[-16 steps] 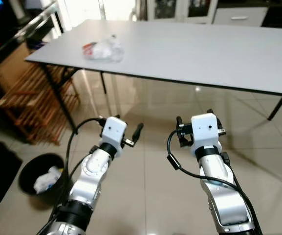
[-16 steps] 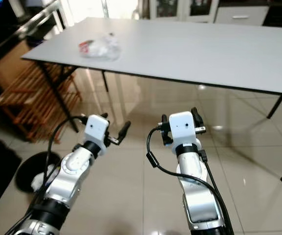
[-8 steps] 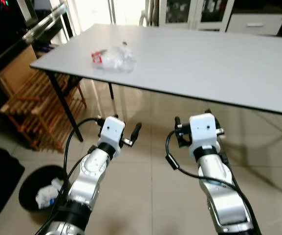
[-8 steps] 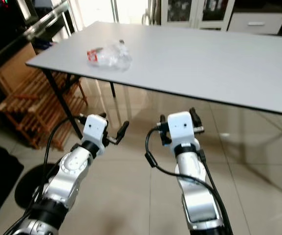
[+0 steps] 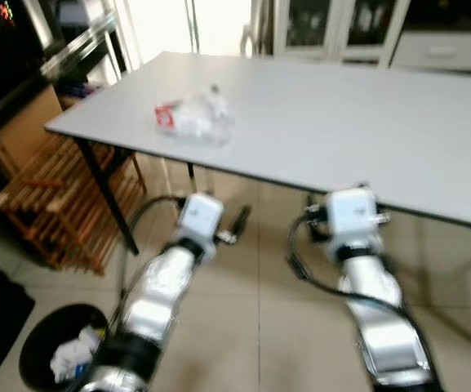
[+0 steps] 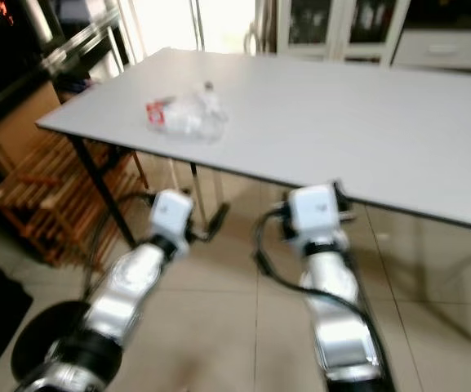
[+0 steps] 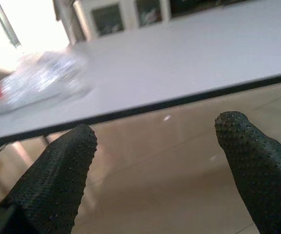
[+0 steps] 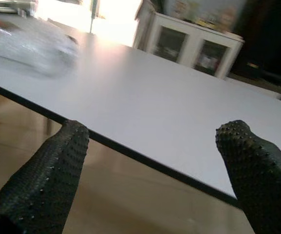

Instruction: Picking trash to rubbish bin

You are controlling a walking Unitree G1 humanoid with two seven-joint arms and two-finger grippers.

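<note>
Hovering low in the head views, just in front of the near edge of the grey surface [image 5: 357, 114], both arms are raised side by side and the picture is somewhat blurred. The left tool [image 7: 150, 161] has its two black fingers [image 7: 57, 170] spread wide apart with nothing between them, and through the gap its wrist camera sees the dark edge of the surface and the pale tiled floor [image 5: 259, 269] below. The right tool [image 8: 155, 165] is likewise wide open and empty, its fingers [image 8: 47, 170] framing the same edge from above it. In the left eye view the left tool sits at lower centre-left and the right tool at lower centre-right, both in front of the surface's edge and touching nothing. The trash, a crumpled clear plastic bag [image 5: 196, 120] with a red label at one end, lies on the surface in the upper left of the frame, close to the near-left corner and well apart from both tools. A black rubbish bin [image 5: 35, 347] stands on the floor at the lower left corner, with some white crumpled waste [image 5: 70, 357] inside. A wooden slatted rack [image 5: 51, 204] stands at the left, beside the surface's black leg [image 5: 104, 192]. White cabinets [image 5: 341, 28] line the far wall at the top.
</note>
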